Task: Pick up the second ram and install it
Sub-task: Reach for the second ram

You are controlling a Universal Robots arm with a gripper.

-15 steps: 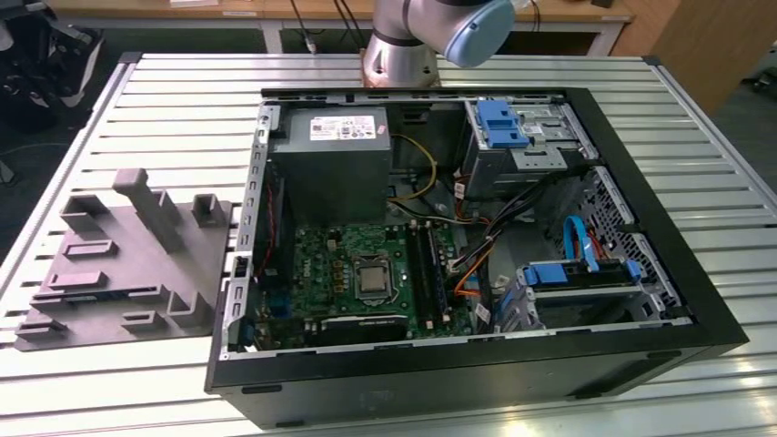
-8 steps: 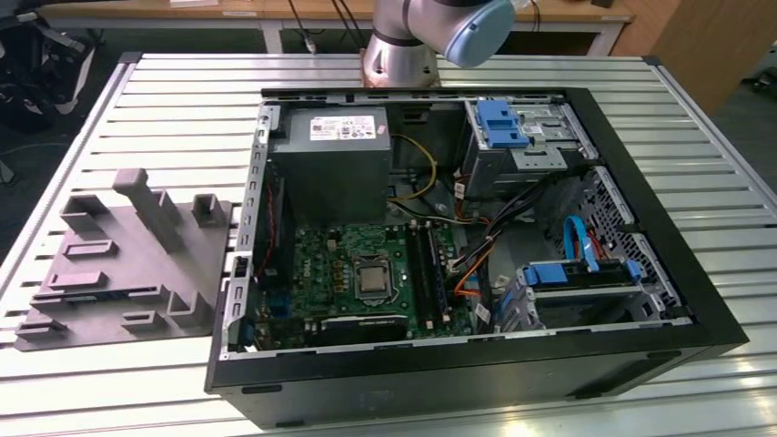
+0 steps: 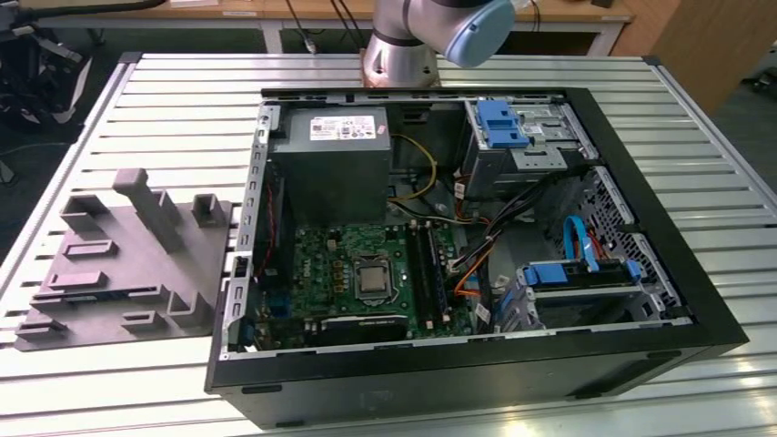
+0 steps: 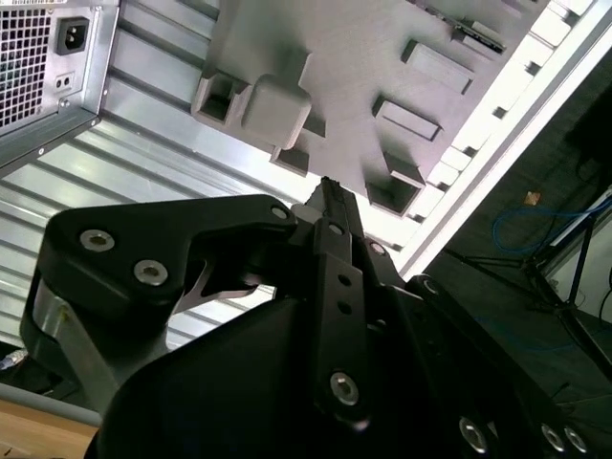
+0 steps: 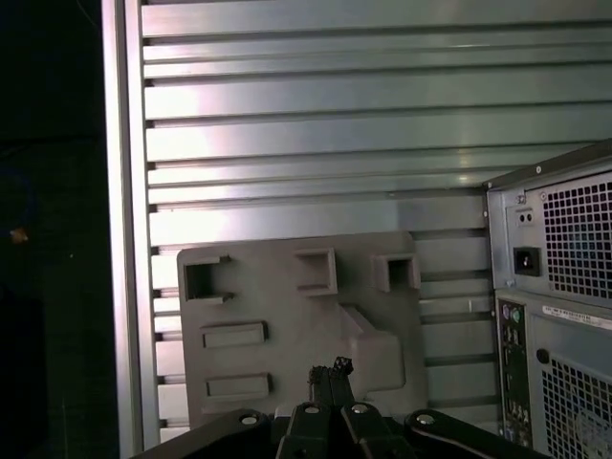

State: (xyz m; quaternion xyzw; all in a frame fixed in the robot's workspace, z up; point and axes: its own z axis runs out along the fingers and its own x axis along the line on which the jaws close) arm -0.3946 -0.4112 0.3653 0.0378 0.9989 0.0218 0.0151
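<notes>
With fingers (image 5: 320,387) pinched narrowly together, the gripper (image 5: 330,367) hangs over the grey tray (image 5: 287,306) beside the computer case (image 5: 559,287) on the slatted table (image 5: 287,124), hiding part of the tray.

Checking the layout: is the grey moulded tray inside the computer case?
No, the grey tray lies on the slatted table beside the case, at the exterior view's left.
</notes>
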